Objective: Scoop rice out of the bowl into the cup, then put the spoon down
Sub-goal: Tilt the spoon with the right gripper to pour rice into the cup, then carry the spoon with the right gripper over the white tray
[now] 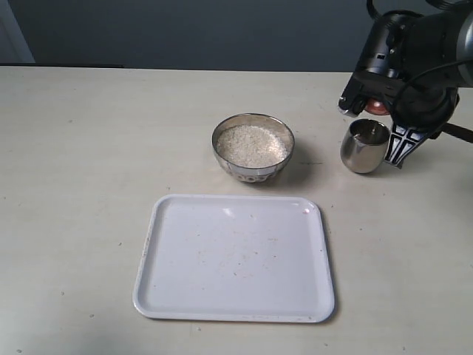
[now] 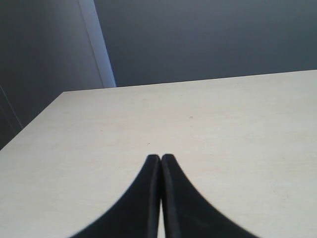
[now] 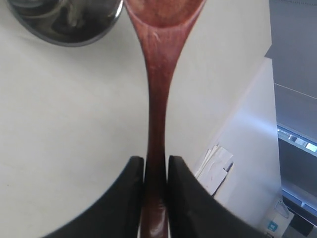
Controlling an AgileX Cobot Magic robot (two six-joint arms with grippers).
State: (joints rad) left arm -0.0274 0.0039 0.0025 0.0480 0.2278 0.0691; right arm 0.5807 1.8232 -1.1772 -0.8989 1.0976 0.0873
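Observation:
The patterned metal bowl stands mid-table, filled with white rice. To its right is the small steel cup, seen too in the right wrist view as the cup. My right gripper is shut on the slim handle of the reddish-brown spoon. The spoon's oval end hovers just behind the cup's rim, and whether it carries rice is hidden. My left gripper is shut on nothing over bare table and is out of the exterior view.
A white empty tray with a few stray specks lies in front of the bowl. The right arm looms over the table's far right. A dark wall runs behind the table's back edge.

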